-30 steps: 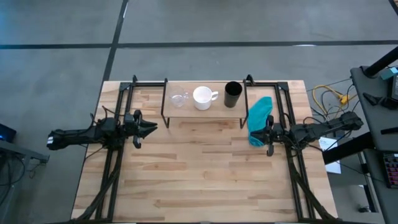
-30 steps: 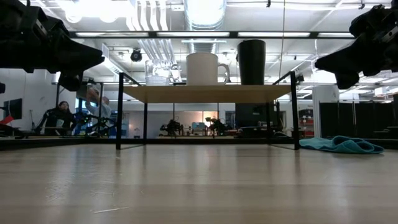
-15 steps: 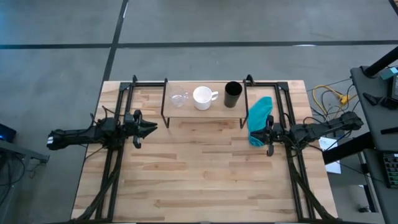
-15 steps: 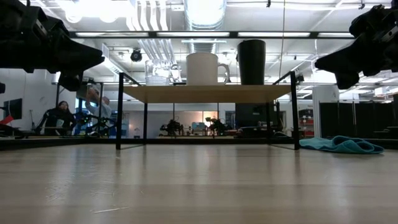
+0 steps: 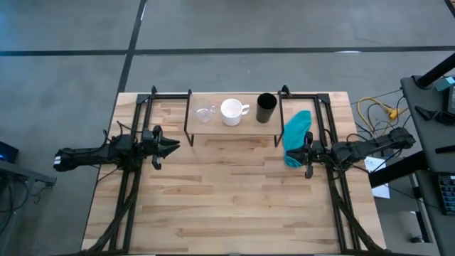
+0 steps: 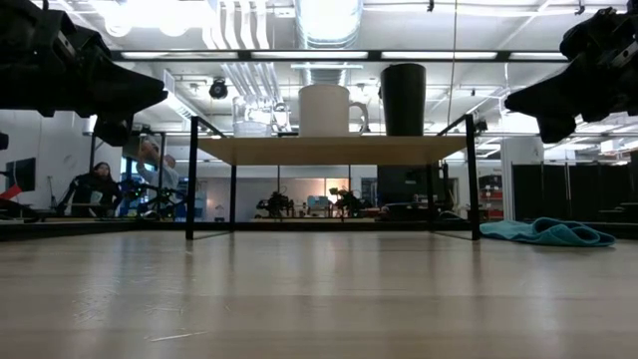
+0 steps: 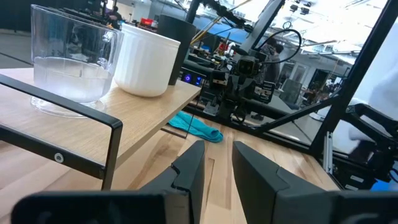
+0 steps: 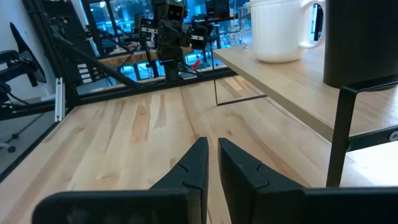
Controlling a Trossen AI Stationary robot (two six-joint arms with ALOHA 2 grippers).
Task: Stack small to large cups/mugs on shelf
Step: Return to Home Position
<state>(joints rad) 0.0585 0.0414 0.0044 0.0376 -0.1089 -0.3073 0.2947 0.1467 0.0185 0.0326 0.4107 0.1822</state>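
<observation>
Black cup cut off at the right wrist view's edge, rim and far side unseen; partly hidden behind the white mug from the left wrist. Glass cup nearly lost against background clutter in the low view.

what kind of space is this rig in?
Most likely an open robotics lab or workshop: bare ceiling ducts and strip lights, more robot rigs beyond the table, and a polished concrete floor.

Lying crumpled on the wooden tabletop: a teal cloth, just right of the rack. Off the table's right edge: yellow cables on the grey floor, beside a dark side desk.
</observation>
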